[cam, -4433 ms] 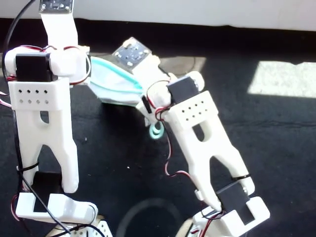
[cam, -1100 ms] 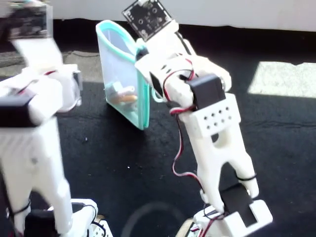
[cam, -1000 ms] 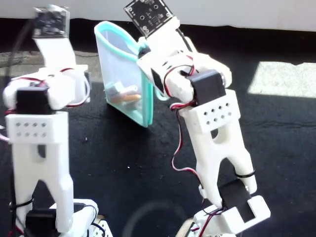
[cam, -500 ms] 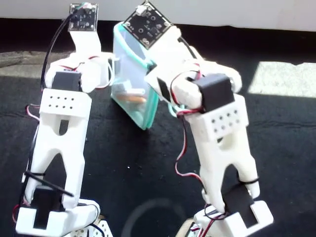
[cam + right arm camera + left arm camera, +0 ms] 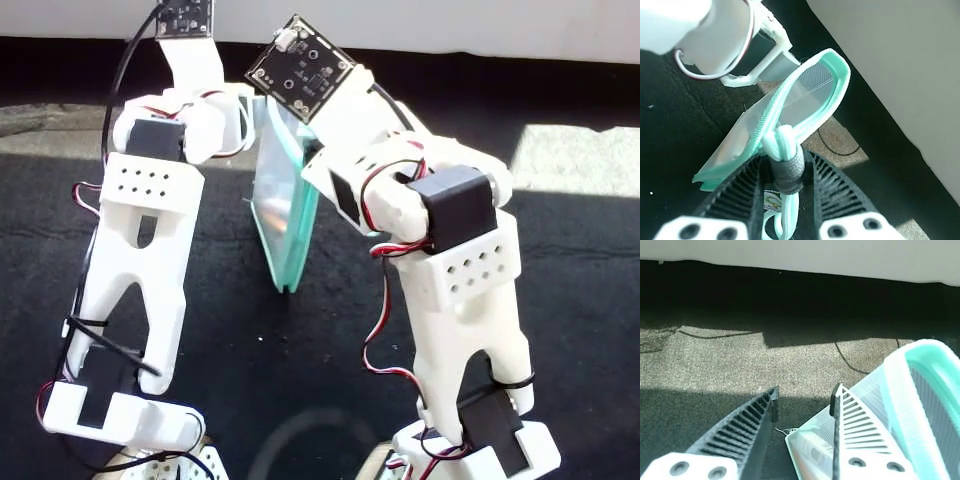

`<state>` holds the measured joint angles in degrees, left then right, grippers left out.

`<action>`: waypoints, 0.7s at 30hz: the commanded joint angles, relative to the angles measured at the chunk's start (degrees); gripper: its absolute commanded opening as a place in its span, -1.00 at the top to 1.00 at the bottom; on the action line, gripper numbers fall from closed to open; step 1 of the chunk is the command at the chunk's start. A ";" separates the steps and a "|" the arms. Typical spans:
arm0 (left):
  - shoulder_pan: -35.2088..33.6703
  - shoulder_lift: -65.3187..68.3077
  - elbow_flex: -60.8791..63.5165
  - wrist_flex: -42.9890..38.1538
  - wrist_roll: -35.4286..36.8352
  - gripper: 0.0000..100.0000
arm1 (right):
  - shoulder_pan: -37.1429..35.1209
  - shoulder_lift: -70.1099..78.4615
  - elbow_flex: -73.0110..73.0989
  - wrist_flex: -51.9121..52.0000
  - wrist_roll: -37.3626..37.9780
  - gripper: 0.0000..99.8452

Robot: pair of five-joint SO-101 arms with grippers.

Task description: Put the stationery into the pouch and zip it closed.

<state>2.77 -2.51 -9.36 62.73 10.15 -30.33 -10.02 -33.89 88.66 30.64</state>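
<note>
The mint-edged clear pouch (image 5: 285, 215) hangs upright and edge-on between the two arms, its lower corner just above the black mat. In the right wrist view my right gripper (image 5: 785, 159) is shut on the mint zipper pull cord (image 5: 782, 140), with the pouch (image 5: 790, 97) hanging beyond it and its mouth partly apart. In the left wrist view my left gripper (image 5: 805, 395) is open, one finger (image 5: 842, 415) lying against the pouch (image 5: 905, 405), whose corner reaches into the gap. Pale contents show faintly through the wall.
Black mat (image 5: 560, 300) covers the table, with a sunlit patch (image 5: 575, 160) at the right. A white wall (image 5: 800, 255) runs along the far edge. The left arm (image 5: 145, 220) and right arm (image 5: 450, 270) stand close on either side of the pouch.
The pouch swung from side-on to edge-on and shifted right with the right arm. The left arm moved in toward the pouch, its gripper now at the pouch's corner.
</note>
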 commanded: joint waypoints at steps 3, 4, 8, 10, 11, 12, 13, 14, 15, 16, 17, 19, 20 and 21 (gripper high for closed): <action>1.01 0.75 -5.23 -1.76 0.18 0.62 | 0.13 -2.86 -2.51 0.13 0.79 0.99; 1.01 1.10 -5.49 -2.37 0.18 0.62 | 0.31 -2.86 -2.51 0.13 0.79 0.99; -0.48 0.22 -9.10 3.96 0.18 0.62 | 1.45 -2.42 -2.51 -0.40 0.44 0.99; -1.80 -1.71 -11.74 10.99 0.18 0.62 | 1.80 -2.24 -2.07 -1.10 0.44 0.99; -2.07 -2.77 -12.53 14.33 0.18 0.62 | 1.98 -2.24 -1.89 -1.89 0.44 0.99; -2.15 -3.65 -13.14 17.49 0.18 0.62 | 1.98 -2.15 -1.89 -2.77 0.44 0.99; -2.15 -4.62 -13.41 20.57 0.18 0.62 | 1.98 -2.15 -1.89 -3.47 0.44 0.99; -2.07 -5.32 -13.41 22.95 0.18 0.62 | 1.98 -2.15 -1.89 -4.44 0.44 0.99; -1.80 -5.76 -13.41 25.32 0.18 0.62 | 1.98 -2.15 -1.89 -5.32 0.44 0.99; -1.71 -6.20 -13.41 27.25 0.18 0.62 | 1.98 -2.07 -1.80 -6.11 0.44 0.99; -1.71 -6.55 -13.41 28.66 0.35 0.62 | 1.98 -2.07 -1.80 -6.73 0.44 0.99; -1.71 -7.34 -13.41 30.86 0.35 0.62 | 1.98 -1.89 -1.80 -7.34 0.44 0.99; -1.71 -7.87 -13.49 32.00 0.35 0.62 | 1.98 -1.36 -1.80 -7.25 0.44 0.99; -1.71 -8.48 -13.41 32.97 0.35 0.62 | 1.98 -0.57 -1.89 -6.99 0.44 0.99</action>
<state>1.54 -7.69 -20.70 92.88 10.15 -29.36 -10.02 -33.89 83.38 30.81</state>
